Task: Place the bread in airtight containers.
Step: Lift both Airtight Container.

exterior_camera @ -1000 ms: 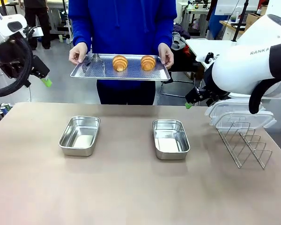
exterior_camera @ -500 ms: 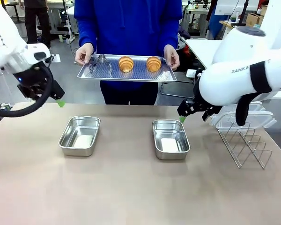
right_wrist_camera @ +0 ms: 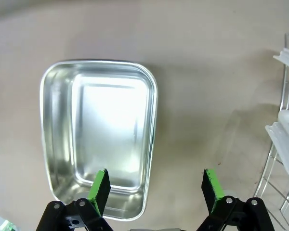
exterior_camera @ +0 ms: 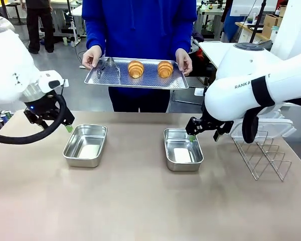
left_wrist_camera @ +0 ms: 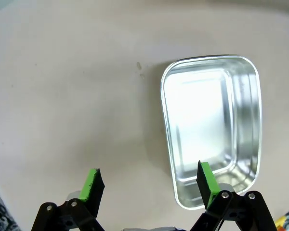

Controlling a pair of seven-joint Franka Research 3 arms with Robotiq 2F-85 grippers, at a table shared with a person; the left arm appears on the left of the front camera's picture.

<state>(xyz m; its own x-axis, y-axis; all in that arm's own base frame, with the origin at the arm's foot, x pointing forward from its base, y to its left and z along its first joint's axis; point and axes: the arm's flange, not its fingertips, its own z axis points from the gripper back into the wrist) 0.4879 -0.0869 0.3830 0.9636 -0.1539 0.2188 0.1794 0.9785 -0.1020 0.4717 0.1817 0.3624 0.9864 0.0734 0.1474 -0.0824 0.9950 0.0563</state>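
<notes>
My left tool [left_wrist_camera: 148, 179] is apart and empty, with one finger over the left steel tin [left_wrist_camera: 209, 130]. My right tool [right_wrist_camera: 155, 182] is likewise apart, with one finger over the right steel tin [right_wrist_camera: 98, 134].

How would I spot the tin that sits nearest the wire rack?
On the tan table, two empty shiny steel tins lie side by side. Take the tin on the robot's right, next to the wire rack. Its twin lies farther left, away from the rack.

Perforated tray [exterior_camera: 150, 79] aloft beyond table [exterior_camera: 140, 201] far edge, tongs [exterior_camera: 112, 69] on it; wire rack [exterior_camera: 263, 155] at table right.
</notes>
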